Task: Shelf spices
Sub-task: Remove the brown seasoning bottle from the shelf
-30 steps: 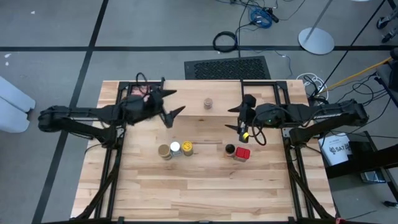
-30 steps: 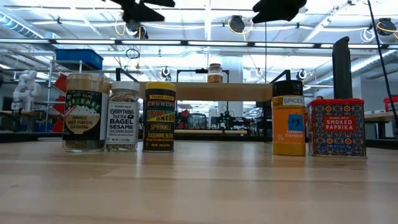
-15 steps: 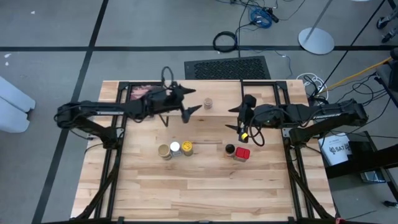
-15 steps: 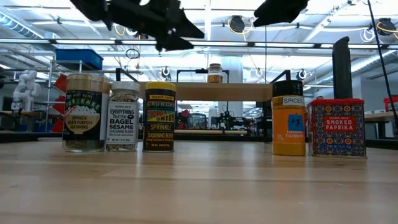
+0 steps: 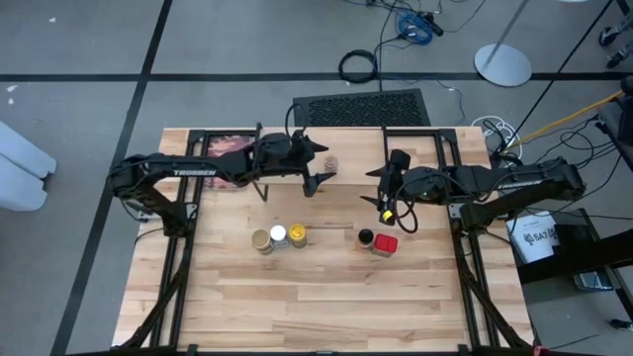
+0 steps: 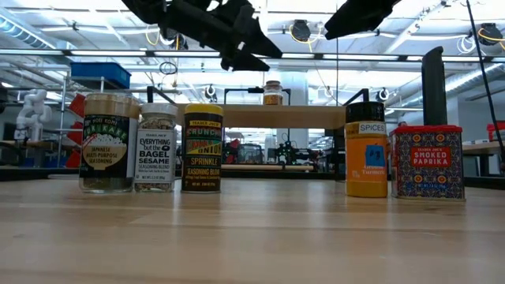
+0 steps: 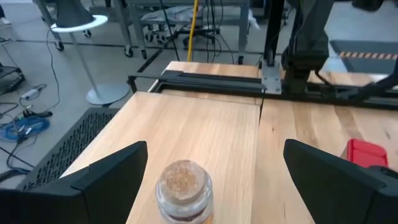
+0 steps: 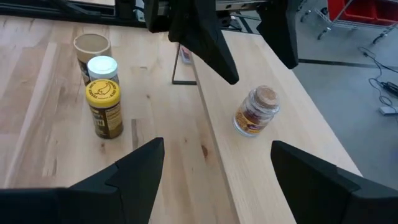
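Note:
A small cork-topped glass jar [image 5: 330, 161] stands upright on the light-wood shelf [image 5: 415, 148] across the table's far part; the low view shows the jar [image 6: 273, 92] atop the plank [image 6: 260, 116]. My left gripper [image 5: 322, 165] is open, level with the jar [image 7: 183, 190], which stands just ahead between its fingers, untouched. On the table below stand a tan jar [image 5: 261, 240], a white-lidded jar [image 5: 279, 235], a yellow-lidded jar [image 5: 298, 234], a dark-lidded orange jar [image 5: 365, 237] and a red box [image 5: 386, 243]. My right gripper [image 5: 377, 188] hovers open above the shelf's right half.
A reddish picture in a black frame [image 5: 226, 148] lies at the far left, under my left arm. Black shelf legs [image 8: 184, 73] stand on the table near the jars. The table's near half [image 5: 326, 307] is bare wood.
My left gripper has travelled toward the table's right edge along the shelf, sinking a little, and now stands right at the cork-topped jar, open as before. The jars and the box have kept their places.

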`<state>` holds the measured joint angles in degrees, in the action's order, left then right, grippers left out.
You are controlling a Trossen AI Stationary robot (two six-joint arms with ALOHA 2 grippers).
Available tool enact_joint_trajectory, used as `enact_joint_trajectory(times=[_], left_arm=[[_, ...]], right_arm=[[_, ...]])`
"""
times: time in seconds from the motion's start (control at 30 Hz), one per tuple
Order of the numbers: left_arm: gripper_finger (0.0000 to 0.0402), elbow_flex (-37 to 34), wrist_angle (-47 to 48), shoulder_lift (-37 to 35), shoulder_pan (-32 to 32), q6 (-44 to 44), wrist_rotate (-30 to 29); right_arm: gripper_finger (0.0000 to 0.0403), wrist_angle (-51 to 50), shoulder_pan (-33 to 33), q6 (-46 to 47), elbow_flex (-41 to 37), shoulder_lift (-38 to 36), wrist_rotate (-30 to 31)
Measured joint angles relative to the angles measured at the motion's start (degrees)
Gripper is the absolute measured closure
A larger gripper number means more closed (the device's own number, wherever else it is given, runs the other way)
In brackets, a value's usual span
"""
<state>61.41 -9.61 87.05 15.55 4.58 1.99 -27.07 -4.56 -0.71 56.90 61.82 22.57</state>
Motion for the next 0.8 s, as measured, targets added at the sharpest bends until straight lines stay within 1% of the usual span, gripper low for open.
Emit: enact_joint_trajectory(times=[0.4,0.6,0.8], left_arm=[[0.0015,0.08,3.07,-0.02,3.44,0.33,-0.10],[0.0015,0.08,3.26,-0.02,3.89,0.33,1.43],[0.0015,0.08,3.25,-0.01,3.89,0.36,1.60]], right_arm=[[0.0119,0.02,0.00,-0.11,0.00,0.00,-0.04],[0.0119,0.04,0.00,-0.15,0.00,0.00,-0.04],[0.0119,0.09,0.00,-0.15,0.00,0.00,-0.04]])
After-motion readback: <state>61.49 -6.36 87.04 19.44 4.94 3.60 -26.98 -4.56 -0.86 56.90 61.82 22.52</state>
